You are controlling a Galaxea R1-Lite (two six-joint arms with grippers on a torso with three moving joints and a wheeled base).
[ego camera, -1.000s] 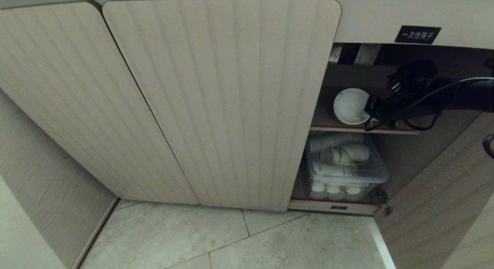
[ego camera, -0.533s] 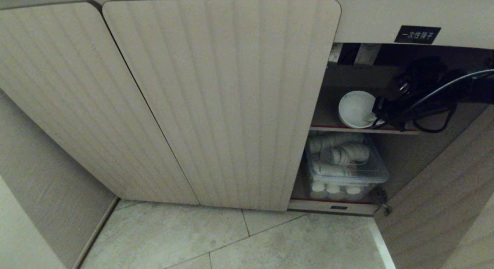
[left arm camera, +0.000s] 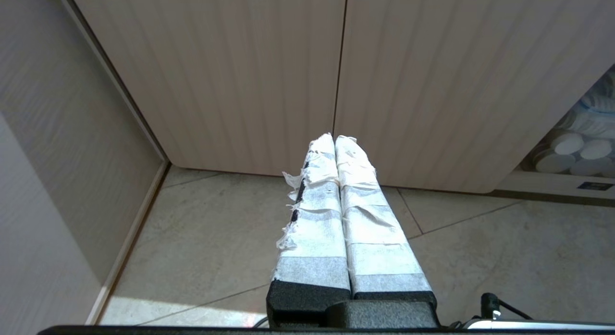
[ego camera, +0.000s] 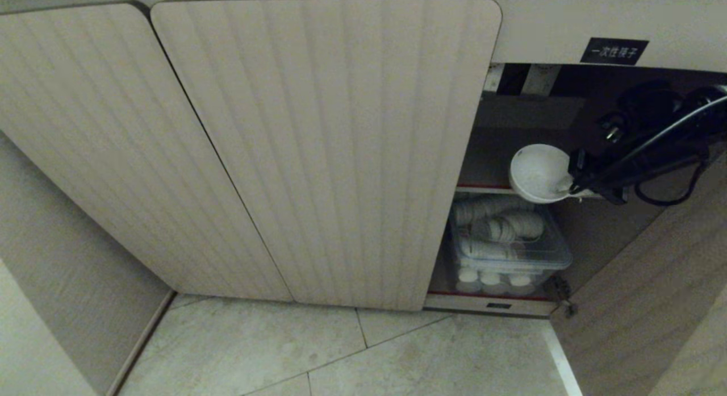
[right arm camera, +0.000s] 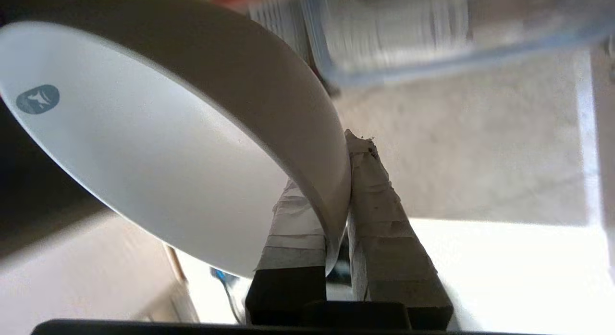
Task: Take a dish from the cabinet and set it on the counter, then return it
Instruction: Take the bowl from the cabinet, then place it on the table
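The dish [ego camera: 537, 171], a small white bowl, hangs tilted at the front edge of the red-edged upper shelf in the open right bay of the cabinet [ego camera: 324, 146]. My right gripper [ego camera: 571, 186] reaches in from the right and is shut on the dish's rim. In the right wrist view the dish [right arm camera: 144, 147] fills one side, and the rim sits pinched between the taped fingers of the right gripper [right arm camera: 336, 176]. The left gripper [left arm camera: 335, 139] is shut on nothing, parked low in front of the closed doors. The counter is out of view.
A clear plastic bin [ego camera: 508, 242] of stacked white cups sits on the lower shelf under the dish. The opened door [ego camera: 642, 305] stands at the right. A black label [ego camera: 614, 50] is above the opening. Tiled floor [ego camera: 369, 356] lies below.
My right gripper has drawn the dish outward from deeper on the shelf to its front edge, moving right and slightly down in the head view. The left arm has stayed still.
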